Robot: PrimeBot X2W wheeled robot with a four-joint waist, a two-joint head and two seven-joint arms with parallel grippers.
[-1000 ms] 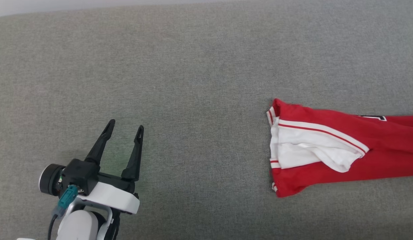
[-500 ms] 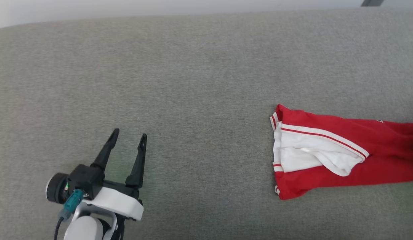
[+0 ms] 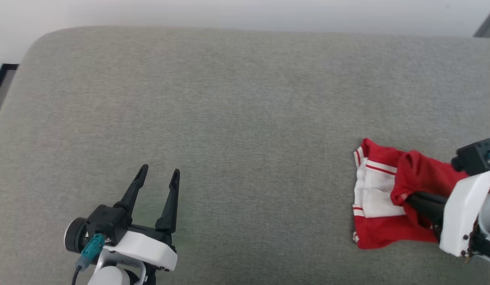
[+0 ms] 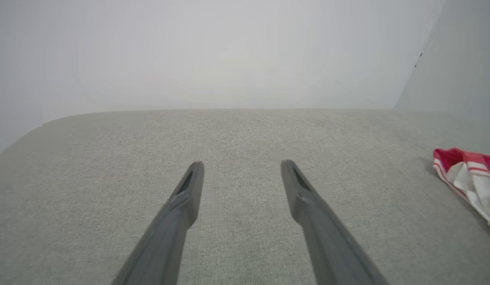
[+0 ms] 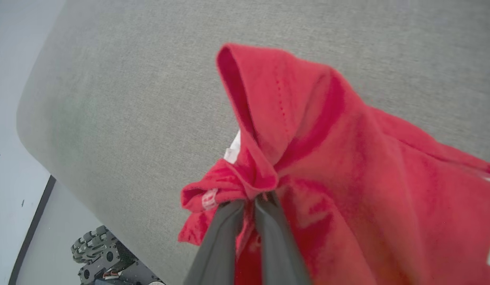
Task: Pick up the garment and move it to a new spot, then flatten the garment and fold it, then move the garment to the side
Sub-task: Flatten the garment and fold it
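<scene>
The garment (image 3: 377, 198), a red cloth with a white section and striped trim, lies bunched at the right of the grey surface. My right gripper (image 3: 407, 196) is shut on a fold of its red fabric and holds that fold up over the rest. In the right wrist view the two dark fingers meet in the gathered red garment (image 5: 308, 158), the right gripper (image 5: 250, 200) pinching it. My left gripper (image 3: 157, 175) stands open at the lower left, far from the cloth, with nothing between its fingers. The left wrist view has the left gripper (image 4: 241, 166) open over bare fabric and the garment (image 4: 470, 178) at the right edge.
The grey cushioned surface (image 3: 229, 118) spreads wide, with its rounded back-left corner (image 3: 35, 39) and a white wall behind. Past the surface's edge the right wrist view shows the robot's wheeled base (image 5: 106, 261) on the floor.
The head camera has tilted, so the far edge shows now. The right gripper has come into view holding the garment, which has bunched up and drawn to the right. The left gripper stays open.
</scene>
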